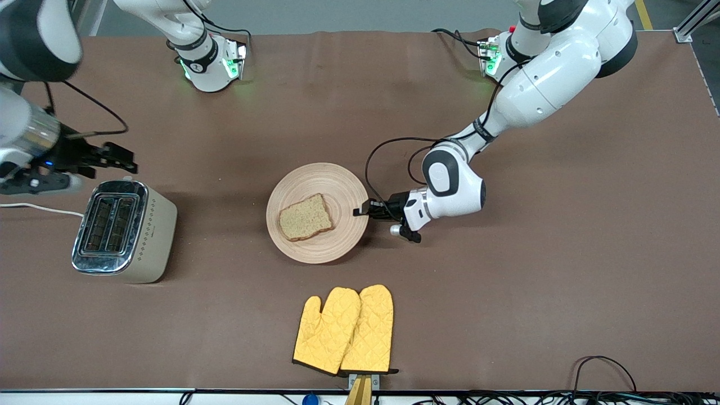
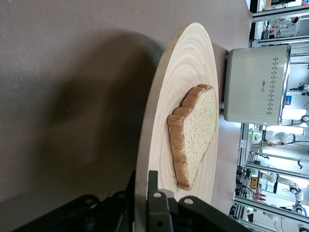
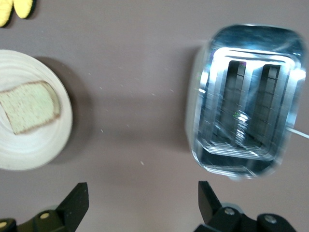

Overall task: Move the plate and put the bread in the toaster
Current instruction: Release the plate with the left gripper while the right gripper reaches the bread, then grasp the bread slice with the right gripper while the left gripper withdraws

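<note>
While the left hand (image 1: pixel 363 211) clamps the plate (image 1: pixel 343 191) rim, the right hand (image 1: pixel 121 157) hangs spread over the toaster (image 1: pixel 160 225).

I am seeing matt, ring-grooved wood on the plate (image 1: pixel 337 185); glossy chrome topping the toaster (image 1: pixel 110 225); quilted cloth mitts (image 1: pixel 346 331).

Brown table (image 1: pixel 562 281), toaster (image 1: pixel 124 230), plate (image 1: pixel 343 191), seemingly two mitts (image 1: pixel 346 329)

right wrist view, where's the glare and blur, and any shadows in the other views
Right wrist view: glare washes over the beige boxy toaster's chrome top, its edges smeared by blur. Left wrist view: the round light wooden plate throws a broad dark shadow on the brown table. Front view: soft shadows beside the toaster and plate.
</note>
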Action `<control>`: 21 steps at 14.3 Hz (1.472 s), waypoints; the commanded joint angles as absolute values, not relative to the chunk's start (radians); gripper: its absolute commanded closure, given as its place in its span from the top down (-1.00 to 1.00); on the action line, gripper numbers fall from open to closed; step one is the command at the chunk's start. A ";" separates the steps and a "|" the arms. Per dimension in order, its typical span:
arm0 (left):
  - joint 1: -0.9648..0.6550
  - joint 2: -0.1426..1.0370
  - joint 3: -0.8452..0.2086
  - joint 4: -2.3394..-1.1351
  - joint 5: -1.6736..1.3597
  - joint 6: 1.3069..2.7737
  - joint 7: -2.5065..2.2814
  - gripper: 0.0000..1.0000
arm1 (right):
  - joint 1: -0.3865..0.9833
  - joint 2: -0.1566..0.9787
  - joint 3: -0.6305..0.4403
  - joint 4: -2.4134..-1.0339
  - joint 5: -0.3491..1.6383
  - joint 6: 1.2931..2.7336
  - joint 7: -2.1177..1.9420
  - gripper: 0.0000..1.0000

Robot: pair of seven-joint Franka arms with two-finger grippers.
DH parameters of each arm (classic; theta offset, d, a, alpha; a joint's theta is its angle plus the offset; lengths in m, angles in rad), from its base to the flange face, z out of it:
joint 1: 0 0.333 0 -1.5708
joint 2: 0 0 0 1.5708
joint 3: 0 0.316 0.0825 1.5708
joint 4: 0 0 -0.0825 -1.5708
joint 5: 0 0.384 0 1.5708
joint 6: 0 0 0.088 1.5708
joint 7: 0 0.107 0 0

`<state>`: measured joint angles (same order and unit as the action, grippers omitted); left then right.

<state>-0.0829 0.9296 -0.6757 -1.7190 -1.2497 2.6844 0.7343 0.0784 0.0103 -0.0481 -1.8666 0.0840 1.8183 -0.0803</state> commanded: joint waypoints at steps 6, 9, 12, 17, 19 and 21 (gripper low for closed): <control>-0.081 0.919 -0.661 -1.713 -1.350 2.744 0.772 0.99 | 0.375 0.038 -0.052 -2.161 0.106 2.213 0.118 1.00; -0.067 0.882 -0.600 -1.720 -1.345 2.805 0.727 1.00 | 0.423 0.165 -0.051 -2.146 0.121 2.380 0.133 1.00; -0.034 0.841 -0.546 -1.717 -1.339 2.813 0.721 1.00 | 0.471 0.270 -0.051 -2.134 0.143 2.526 0.144 0.83; 0.118 0.815 -0.548 -1.709 -1.252 2.801 0.724 1.00 | 0.577 0.376 -0.051 -2.059 0.143 2.559 0.290 0.37; 0.207 0.819 -0.546 -1.713 -1.154 2.771 0.729 1.00 | 0.583 0.394 -0.052 -2.059 0.143 2.598 0.291 0.34; 0.312 0.824 -0.545 -1.704 -1.031 2.635 0.723 1.00 | 0.559 0.409 -0.052 -2.045 0.140 2.605 0.276 0.32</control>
